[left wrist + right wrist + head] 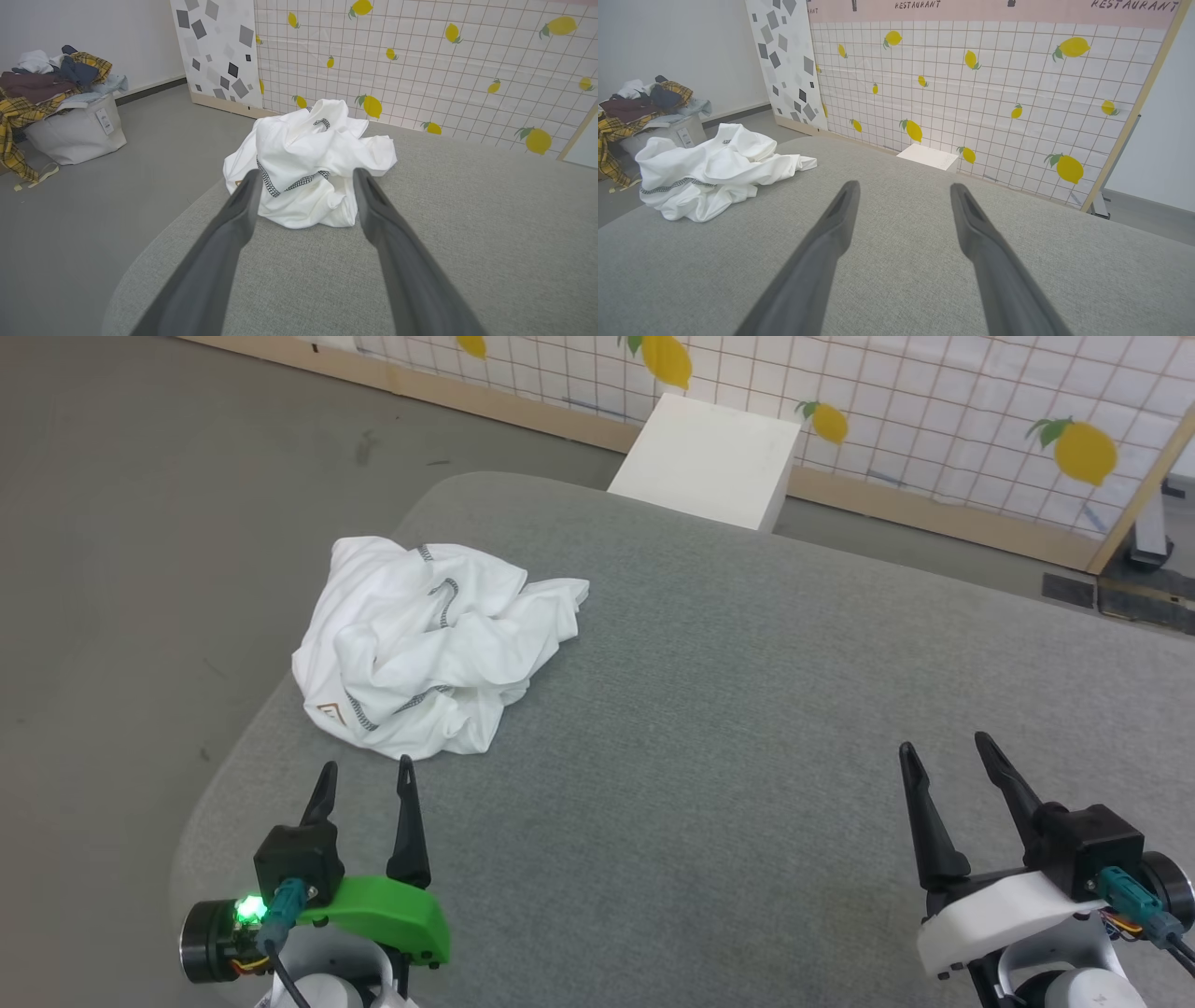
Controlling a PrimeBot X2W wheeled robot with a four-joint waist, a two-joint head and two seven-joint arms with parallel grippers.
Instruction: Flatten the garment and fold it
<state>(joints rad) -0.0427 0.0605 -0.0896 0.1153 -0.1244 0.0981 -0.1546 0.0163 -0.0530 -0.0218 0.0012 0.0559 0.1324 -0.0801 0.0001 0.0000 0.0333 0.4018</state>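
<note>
The garment (429,644), a white shirt with dark zigzag stitching and a small tan patch, lies crumpled in a heap near the left edge of the grey padded table (728,728). My left gripper (366,773) stands open just short of the heap, fingertips pointing at it, nothing between them. In the left wrist view the garment (308,158) sits straight ahead beyond the open fingers (243,205). My right gripper (945,747) is open over bare table at the lower right, far from the shirt. The right wrist view has the garment (710,172) off to the left.
A rigid white box (709,462) stands on the floor behind the table, against a lemon-patterned grid panel (934,401). A grey basket heaped with clothes (60,102) sits on the floor to the left. The table's left edge curves down close to the shirt.
</note>
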